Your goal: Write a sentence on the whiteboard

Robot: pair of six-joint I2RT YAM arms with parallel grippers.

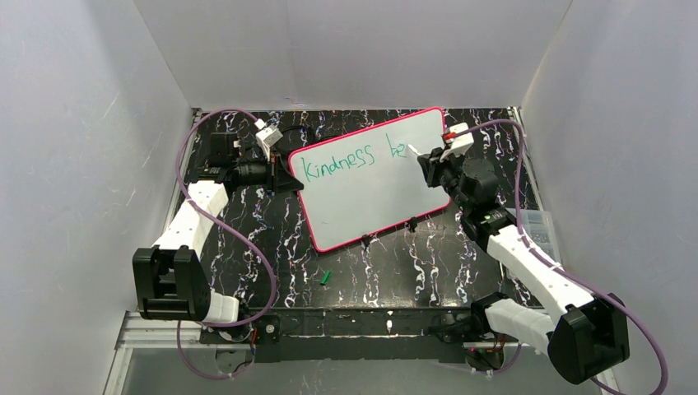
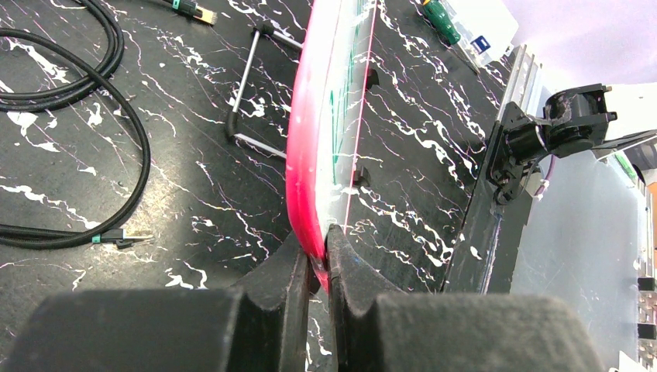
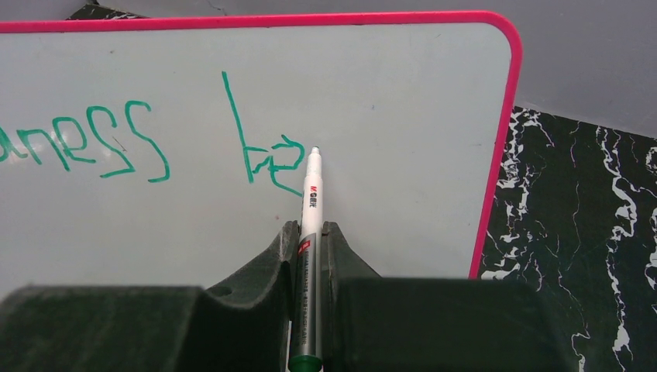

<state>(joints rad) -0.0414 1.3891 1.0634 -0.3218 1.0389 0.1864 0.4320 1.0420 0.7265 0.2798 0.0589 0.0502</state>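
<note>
Two grips: left jaws pinch the whiteboard [image 1: 362, 206] rim, right jaws a marker [image 3: 311, 201] at the sentence [image 1: 337, 164].

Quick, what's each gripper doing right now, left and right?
Left gripper: closed, clamping the edge of the pink-rimmed white rectangular whiteboard.
Right gripper: closed on a slim white green-ink marker pen.

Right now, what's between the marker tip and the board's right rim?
Nothing: bare white board from the marker tip to the rim. The right wrist view shows it.
</note>
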